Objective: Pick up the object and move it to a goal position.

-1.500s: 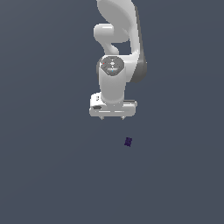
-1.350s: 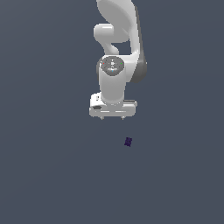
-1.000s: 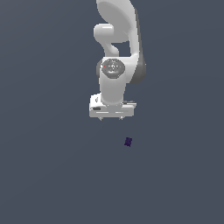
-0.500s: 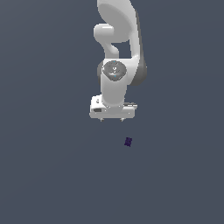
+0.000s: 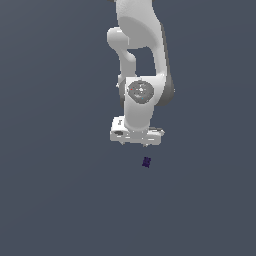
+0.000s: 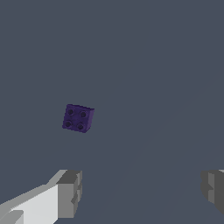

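Observation:
The object, a tiny dark purple cube, lies on the grey floor just below my white gripper in the exterior view, slightly to the exterior view's right of it. In the wrist view the cube shows several round dimples on its top face and sits apart from my two grey fingertips, outside the gap between them. The gripper is open wide and holds nothing.
A plain dark grey floor surrounds the cube on all sides. The white arm rises behind the gripper. No other objects or edges show.
The arm's wrist has shifted slightly toward the exterior view's right and a little lower, toward the cube. The cube has not moved. The gripper stays open.

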`<state>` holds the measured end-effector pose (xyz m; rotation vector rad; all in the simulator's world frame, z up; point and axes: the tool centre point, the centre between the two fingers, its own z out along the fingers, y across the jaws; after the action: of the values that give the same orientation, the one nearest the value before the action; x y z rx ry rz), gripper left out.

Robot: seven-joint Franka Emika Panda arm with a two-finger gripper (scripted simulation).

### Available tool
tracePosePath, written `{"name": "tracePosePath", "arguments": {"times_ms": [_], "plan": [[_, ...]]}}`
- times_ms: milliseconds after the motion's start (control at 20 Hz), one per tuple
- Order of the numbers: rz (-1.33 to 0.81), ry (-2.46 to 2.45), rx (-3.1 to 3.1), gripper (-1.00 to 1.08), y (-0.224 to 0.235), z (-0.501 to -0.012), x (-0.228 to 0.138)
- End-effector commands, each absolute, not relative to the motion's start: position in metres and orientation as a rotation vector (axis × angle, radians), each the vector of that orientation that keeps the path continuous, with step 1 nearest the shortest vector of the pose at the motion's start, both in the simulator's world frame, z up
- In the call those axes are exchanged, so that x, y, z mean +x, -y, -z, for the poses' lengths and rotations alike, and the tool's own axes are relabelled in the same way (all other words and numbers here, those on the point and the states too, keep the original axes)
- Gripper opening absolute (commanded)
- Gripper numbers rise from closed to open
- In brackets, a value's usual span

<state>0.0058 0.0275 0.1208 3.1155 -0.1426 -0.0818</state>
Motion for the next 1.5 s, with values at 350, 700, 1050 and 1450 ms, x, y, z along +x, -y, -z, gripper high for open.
{"name": "tracePosePath", "arguments": {"times_ms": [350, 700, 1050, 1450], "plan": [[0.025, 0.388, 3.109, 1.0, -0.069, -0.088, 0.034], [0.004, 0.485, 3.102, 1.0, -0.085, -0.075, 0.043], [0.002, 0.499, 3.101, 1.0, -0.088, -0.072, 0.044], [0.001, 0.502, 3.101, 1.0, -0.089, -0.044, 0.044]]}}
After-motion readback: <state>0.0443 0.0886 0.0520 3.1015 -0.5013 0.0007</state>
